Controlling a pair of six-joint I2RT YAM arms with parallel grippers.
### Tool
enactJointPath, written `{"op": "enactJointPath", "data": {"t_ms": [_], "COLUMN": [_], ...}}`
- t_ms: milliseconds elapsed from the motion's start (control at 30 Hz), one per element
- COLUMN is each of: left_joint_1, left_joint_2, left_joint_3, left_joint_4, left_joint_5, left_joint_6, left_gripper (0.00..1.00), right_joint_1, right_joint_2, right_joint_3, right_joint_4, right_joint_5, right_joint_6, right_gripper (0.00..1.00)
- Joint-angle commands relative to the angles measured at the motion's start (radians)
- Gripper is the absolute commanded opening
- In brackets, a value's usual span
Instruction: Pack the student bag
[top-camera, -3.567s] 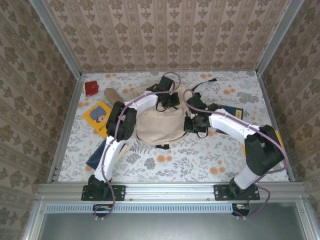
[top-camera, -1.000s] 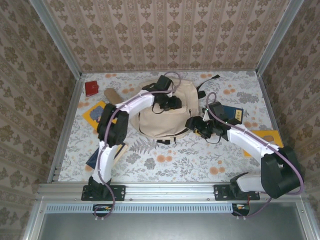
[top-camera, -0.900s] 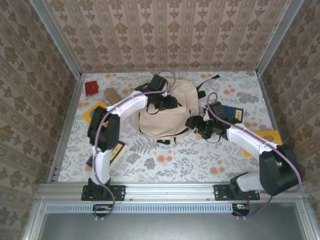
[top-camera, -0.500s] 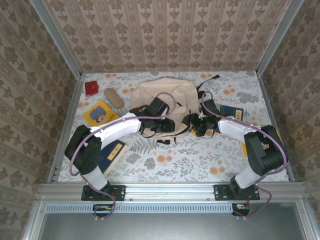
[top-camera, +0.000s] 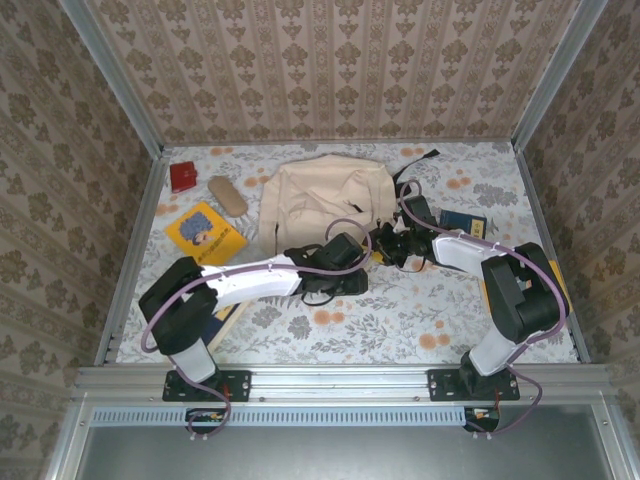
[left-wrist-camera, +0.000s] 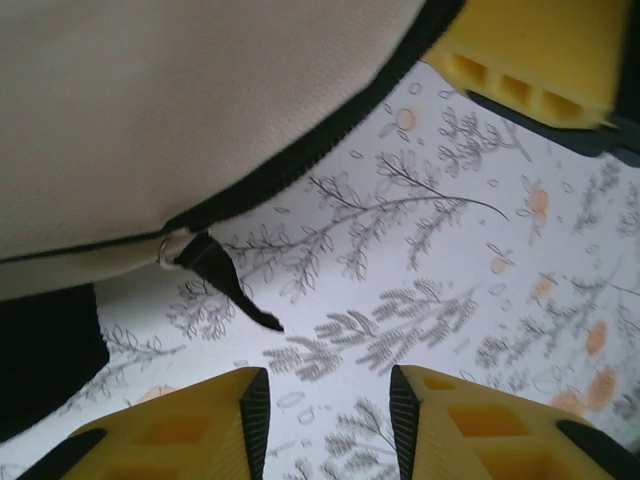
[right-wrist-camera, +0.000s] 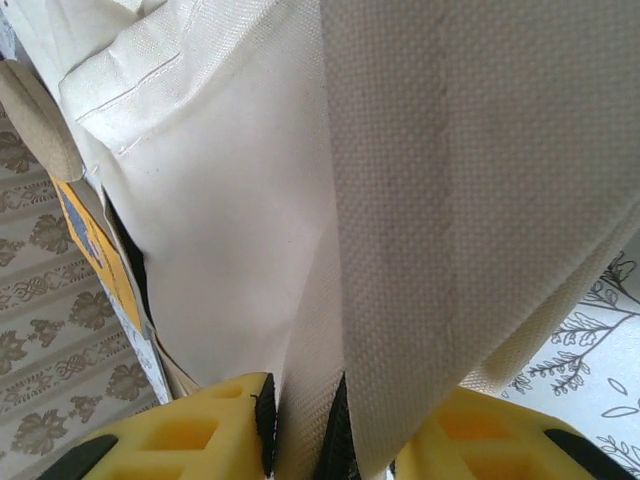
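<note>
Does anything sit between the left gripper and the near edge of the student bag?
Nothing visible does. In the left wrist view, only bare tablecloth lies between the open left gripper and the student bag. The bag's black zipper pull lies on the cloth, pointing towards the gripper.

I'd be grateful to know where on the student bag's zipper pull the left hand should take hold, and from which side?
Probably the free end of the black pull tab, which sticks out from the student bag over the table. Come from the table side, where the left hand faces it, jaws apart.
</note>
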Motion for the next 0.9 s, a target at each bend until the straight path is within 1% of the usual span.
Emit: {"op": "enactJointPath", "data": {"t_ms": [0,133,233,333,433,700,867], "left_joint_1": [-0.005,-0.005,-0.005,-0.003,-0.003,-0.001,-0.001], "left_joint_2": [0.038,0.060,0.069,0.074,0.076,0.080,0.042], "left_joint_3": [-0.026,-0.018,-0.030,-0.053,-0.050,-0.070,-0.080], "left_joint_4": [0.081,0.083,0.076,0.093,0.099,0.134,0.101], "left_joint_5": [-0.080,-0.136,-0.173,-0.185,-0.199,-0.216,-0.237], "left_joint_6": [-0.065,-0.087,-0.125,-0.148,-0.139,-0.134,-0.124], "left_gripper": [0.38,0.41,0.42,0.39,0.35,0.18,0.04], "right_joint_1": [-0.001,0.000,-0.002,-0.001,-0.001,-0.002,-0.002], "right_joint_2": [0.005,0.002,0.001,0.003,0.007,0.023,0.027], "right_joint_3": [0.028,0.028,0.028,0.028,0.029,0.038,0.046], "right_joint_4": [0.024,0.020,0.017,0.020,0.020,0.023,-0.006], "right_joint_5": [-0.057,-0.068,-0.070,-0.071,-0.072,-0.069,-0.027], "right_joint_6": [-0.009,-0.018,-0.023,-0.024,-0.021,-0.017,-0.032], "right_gripper": [0.35,0.34,0.34,0.34,0.33,0.30,0.26]}}
